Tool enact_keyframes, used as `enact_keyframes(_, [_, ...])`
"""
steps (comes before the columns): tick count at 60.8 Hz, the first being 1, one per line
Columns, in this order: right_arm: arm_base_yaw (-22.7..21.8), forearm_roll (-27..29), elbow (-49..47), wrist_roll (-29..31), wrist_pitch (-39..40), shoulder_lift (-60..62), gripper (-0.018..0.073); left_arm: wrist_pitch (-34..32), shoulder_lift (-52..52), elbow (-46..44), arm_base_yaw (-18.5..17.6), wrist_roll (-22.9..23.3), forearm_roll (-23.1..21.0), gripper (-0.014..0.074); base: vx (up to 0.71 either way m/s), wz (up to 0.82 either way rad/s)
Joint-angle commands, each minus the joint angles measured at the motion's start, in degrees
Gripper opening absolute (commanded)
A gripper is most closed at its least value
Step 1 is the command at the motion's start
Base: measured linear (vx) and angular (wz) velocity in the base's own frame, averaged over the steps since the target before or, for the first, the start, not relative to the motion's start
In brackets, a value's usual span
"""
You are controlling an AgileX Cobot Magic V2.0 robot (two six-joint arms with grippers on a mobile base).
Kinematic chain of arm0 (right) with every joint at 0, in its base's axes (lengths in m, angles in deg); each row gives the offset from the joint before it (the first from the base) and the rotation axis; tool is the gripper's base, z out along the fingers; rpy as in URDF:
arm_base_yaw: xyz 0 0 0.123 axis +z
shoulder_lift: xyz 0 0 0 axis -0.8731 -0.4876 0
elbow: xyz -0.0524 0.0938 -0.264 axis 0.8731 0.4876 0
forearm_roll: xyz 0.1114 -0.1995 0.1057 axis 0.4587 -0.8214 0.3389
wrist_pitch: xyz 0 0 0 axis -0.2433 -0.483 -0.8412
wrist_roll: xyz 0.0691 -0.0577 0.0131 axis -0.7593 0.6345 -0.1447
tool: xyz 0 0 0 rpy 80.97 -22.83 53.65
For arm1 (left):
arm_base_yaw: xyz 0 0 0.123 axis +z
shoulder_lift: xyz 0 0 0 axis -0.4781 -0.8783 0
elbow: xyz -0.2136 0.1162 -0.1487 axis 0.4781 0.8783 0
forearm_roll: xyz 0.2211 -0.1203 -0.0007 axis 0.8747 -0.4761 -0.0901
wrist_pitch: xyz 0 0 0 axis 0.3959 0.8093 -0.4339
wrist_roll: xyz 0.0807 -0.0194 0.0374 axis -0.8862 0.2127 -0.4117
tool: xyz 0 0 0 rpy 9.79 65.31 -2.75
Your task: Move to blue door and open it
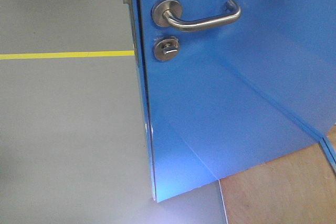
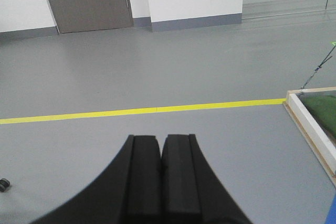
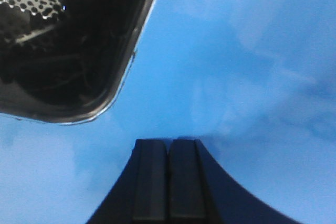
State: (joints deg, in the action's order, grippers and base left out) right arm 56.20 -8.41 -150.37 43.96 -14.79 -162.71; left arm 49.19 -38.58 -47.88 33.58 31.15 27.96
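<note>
Both black grippers, left (image 2: 161, 145) and right (image 3: 169, 148), have fingers pressed together, empty; the glossy blue door (image 1: 236, 93) stands upright, its silver lever handle (image 1: 202, 19) pointing right, over grey floor (image 1: 68, 129).

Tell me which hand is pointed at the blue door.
The right hand: its view is filled by the blue door. The left hand faces grey floor instead.

The room is brightly and evenly lit. The blue door (image 1: 236, 77) is glossy, with pale sheen streaks below its lever handle (image 1: 197, 17) and a washed-out white glare at its bottom corner. The front view is soft and slightly hazy. Close to the door, the right wrist view shows blurred, cloudy reflections, and the right gripper (image 3: 169, 182) is a dark silhouette.
</note>
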Motion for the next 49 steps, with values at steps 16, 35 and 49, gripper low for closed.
enact_keyframes(16, [0.1,2.1,-1.7,0.7,6.1,1.3,0.0002,-4.9,0.9,0.3,-0.1,0.1,-0.5,0.007,0.15,0.12])
enact_keyframes(35, [0.1,2.1,-1.7,0.7,6.1,1.3,0.0002,-4.9,0.9,0.3,-0.1,0.1,-0.5,0.007,0.14,0.12])
enact_keyframes(49, [0.1,2.1,-1.7,0.7,6.1,1.3,0.0002,-4.9,0.9,0.3,-0.1,0.1,-0.5,0.007,0.14,0.1])
